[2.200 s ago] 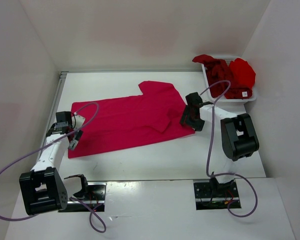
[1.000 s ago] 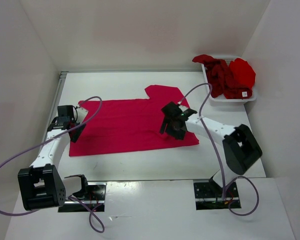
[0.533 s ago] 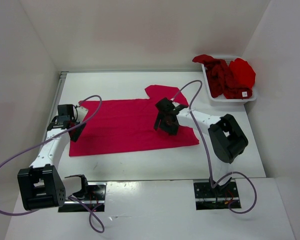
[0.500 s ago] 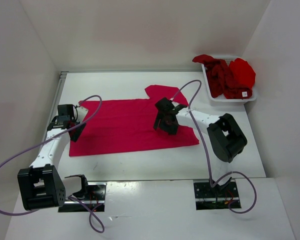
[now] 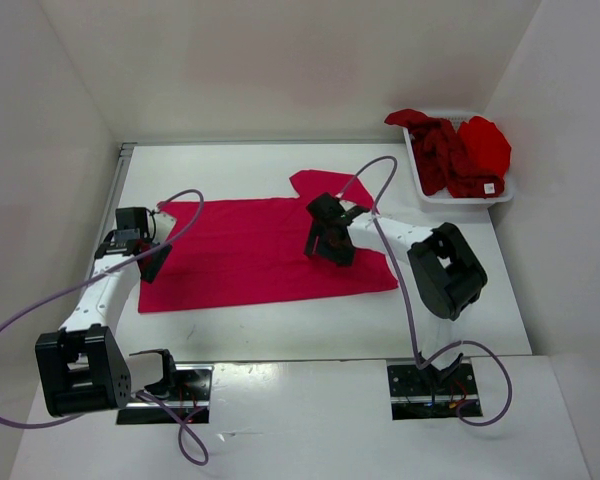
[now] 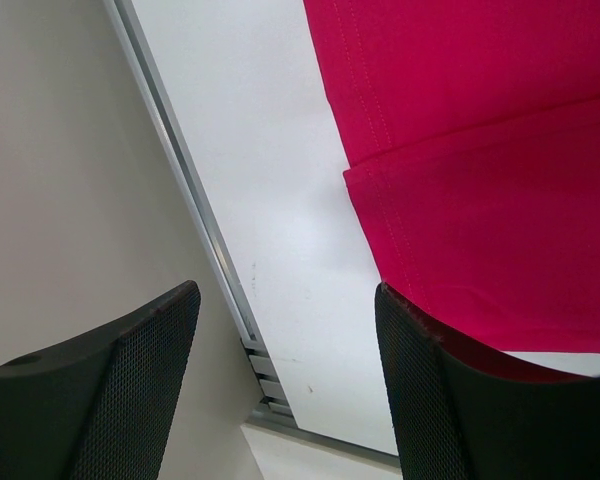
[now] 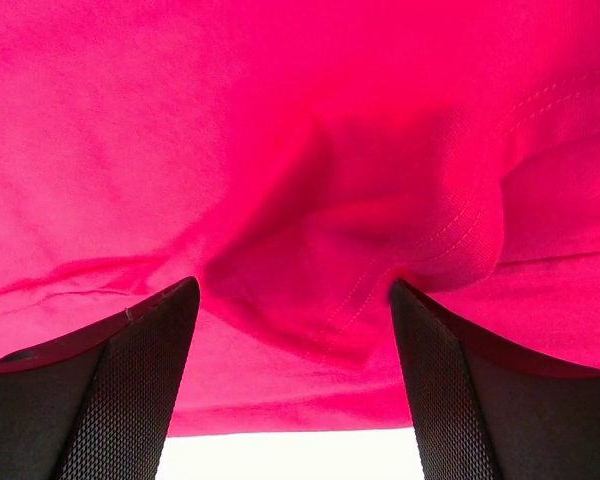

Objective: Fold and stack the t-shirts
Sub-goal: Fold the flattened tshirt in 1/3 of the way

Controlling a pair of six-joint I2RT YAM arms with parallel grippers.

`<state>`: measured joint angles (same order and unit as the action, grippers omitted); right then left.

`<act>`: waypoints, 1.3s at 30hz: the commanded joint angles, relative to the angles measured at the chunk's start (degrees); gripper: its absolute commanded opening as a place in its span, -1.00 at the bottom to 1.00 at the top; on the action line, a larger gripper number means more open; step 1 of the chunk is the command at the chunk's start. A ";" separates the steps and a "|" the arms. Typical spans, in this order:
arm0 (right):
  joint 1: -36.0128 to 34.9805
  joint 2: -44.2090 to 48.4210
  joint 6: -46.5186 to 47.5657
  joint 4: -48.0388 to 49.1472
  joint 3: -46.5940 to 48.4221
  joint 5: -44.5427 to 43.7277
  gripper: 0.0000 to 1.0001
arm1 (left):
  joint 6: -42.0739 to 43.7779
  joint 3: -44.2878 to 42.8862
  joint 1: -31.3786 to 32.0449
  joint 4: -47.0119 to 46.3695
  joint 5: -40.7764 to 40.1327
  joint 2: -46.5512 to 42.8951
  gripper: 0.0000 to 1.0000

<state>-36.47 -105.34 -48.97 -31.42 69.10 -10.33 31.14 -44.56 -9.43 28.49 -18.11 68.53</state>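
T-shirt in pinkish-crimson (image 5: 250, 250) spread flat across the middle of the bench (image 5: 280, 320), with a sleeve poking out toward 12 o'clock. Two more, a dark maroon t-shirt (image 5: 442, 152) and a bright red t-shirt (image 5: 486, 145), heaped in the white mesh basket (image 5: 435, 199) at 2 o'clock, not yet folded. Soft, light, limp cloth by the look of it. Likely to sag, crease and drag across the surface rather than keep any shape. Best pinched at a stitched edge, a corner or a sleeve seam, for doubled fabric and a firmer bite. Right fingers (image 5: 323, 250) spread wide, low over the spread shirt's 3 o'clock part. Straddling a small raised pucker crossed by a seam, with nothing clamped. Left fingers (image 5: 152, 263) equally wide apart at the 9 o'clock edge, one side over bare bench, the other over the stitched edge, with nothing held. Probably placed to take both ends for a first fold.
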 commanded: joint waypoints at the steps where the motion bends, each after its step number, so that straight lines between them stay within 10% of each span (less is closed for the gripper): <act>1: 0.35 0.31 1.51 -2.04 5.07 -3.73 0.64 | -0.55 -2.47 0.11 -0.54 -0.26 0.55 0.56; 39: 3.69 1.11 -0.07 5.49 -2.13 -0.48 0.90 | -0.55 -1.94 0.11 -0.01 -0.26 0.02 0.56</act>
<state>-33.10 -103.59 -48.77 -29.82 66.35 -11.09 31.14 -44.80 -9.43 28.51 -18.17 68.82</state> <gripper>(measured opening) 0.948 0.778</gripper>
